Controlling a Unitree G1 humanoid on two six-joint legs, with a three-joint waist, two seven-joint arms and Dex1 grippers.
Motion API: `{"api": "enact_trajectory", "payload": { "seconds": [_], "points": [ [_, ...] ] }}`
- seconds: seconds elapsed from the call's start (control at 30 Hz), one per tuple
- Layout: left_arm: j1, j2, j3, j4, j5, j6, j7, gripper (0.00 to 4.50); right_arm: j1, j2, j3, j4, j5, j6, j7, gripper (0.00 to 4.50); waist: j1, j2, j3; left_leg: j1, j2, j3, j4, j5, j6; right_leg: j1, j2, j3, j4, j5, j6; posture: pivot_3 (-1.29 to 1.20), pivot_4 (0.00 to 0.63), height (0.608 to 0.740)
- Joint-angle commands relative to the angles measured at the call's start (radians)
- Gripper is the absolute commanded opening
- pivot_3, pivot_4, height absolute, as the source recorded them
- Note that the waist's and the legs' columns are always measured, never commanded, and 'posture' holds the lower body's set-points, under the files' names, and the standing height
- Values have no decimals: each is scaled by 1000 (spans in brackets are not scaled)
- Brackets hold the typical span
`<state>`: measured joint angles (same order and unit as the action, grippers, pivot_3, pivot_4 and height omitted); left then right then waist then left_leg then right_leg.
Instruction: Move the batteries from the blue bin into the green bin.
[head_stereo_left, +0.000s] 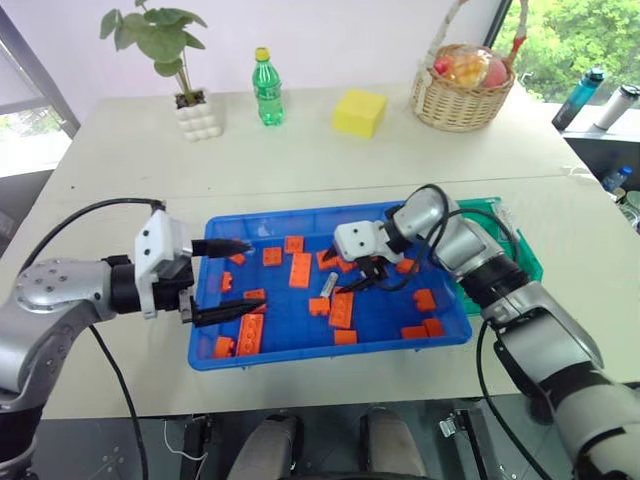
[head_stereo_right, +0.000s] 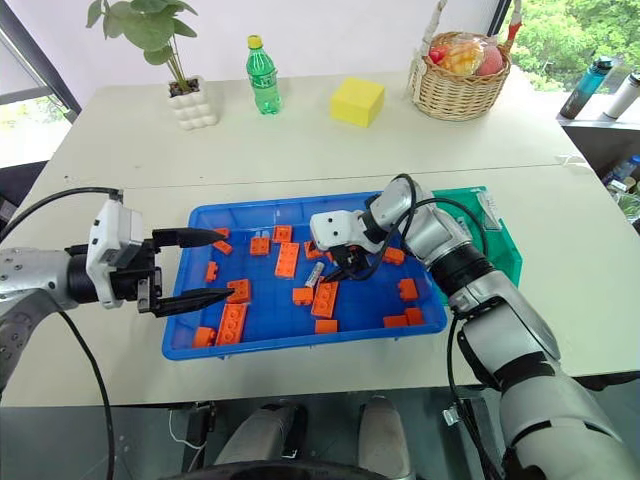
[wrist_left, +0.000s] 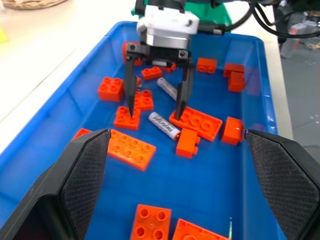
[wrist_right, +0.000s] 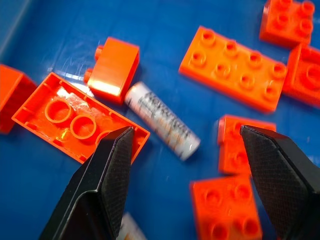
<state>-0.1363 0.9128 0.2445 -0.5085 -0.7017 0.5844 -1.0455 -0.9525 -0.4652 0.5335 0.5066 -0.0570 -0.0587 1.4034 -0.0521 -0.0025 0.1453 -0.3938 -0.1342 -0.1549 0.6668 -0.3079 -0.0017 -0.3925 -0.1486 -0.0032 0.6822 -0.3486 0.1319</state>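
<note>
The blue bin (head_stereo_left: 330, 352) lies in front of me, scattered with orange bricks (head_stereo_left: 301, 269). One silver battery (wrist_right: 162, 121) lies flat on its floor between bricks, also seen as the battery (head_stereo_left: 326, 285) near the bin's middle. A second battery (wrist_left: 167, 87) lies close to the right of it. My right gripper (head_stereo_left: 365, 279) hangs open just above the first battery, pointing down, one finger (wrist_left: 131, 95) on each side, holding nothing. My left gripper (head_stereo_left: 240, 280) is open and empty over the bin's left end. The green bin (head_stereo_left: 517, 247) stands to the right of the blue one, partly hidden by my right arm.
At the back of the table stand a potted plant (head_stereo_left: 190, 100), a green bottle (head_stereo_left: 266, 88), a yellow sponge (head_stereo_left: 359, 112) and a wicker basket (head_stereo_left: 462, 90) of fruit. Two bottles (head_stereo_left: 590, 95) stand beyond the table's right edge.
</note>
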Motion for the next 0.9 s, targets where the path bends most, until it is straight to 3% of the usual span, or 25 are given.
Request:
{"api": "enact_trajectory", "payload": {
  "seconds": [0.03,0.27,0.43,0.9],
  "points": [
    [-2,15,40,-18,-17,-5,1,4500,-23,19,-16,22,-22,-59,-8,3476,-1,0,0,0,0,0,0,0,0,0,0,0,0,0,0,0,150,737],
    [-9,15,32,-5,-7,-20,-3,4500,-67,-9,-62,-76,51,62,111,3476,-4,0,0,0,0,-1,0,0,0,0,0,0,0,0,0,0,150,737],
    [-35,12,14,18,3,-32,-7,4500,-125,42,-94,-27,61,109,99,3476,-15,0,0,0,0,-2,-1,0,0,0,0,0,0,0,0,0,150,737],
    [-50,16,12,12,-4,-25,3,4500,-151,159,-68,296,-34,-180,85,3476,-20,0,0,0,-1,-3,-1,0,0,0,0,0,0,0,0,0,150,737]
  ]
}}
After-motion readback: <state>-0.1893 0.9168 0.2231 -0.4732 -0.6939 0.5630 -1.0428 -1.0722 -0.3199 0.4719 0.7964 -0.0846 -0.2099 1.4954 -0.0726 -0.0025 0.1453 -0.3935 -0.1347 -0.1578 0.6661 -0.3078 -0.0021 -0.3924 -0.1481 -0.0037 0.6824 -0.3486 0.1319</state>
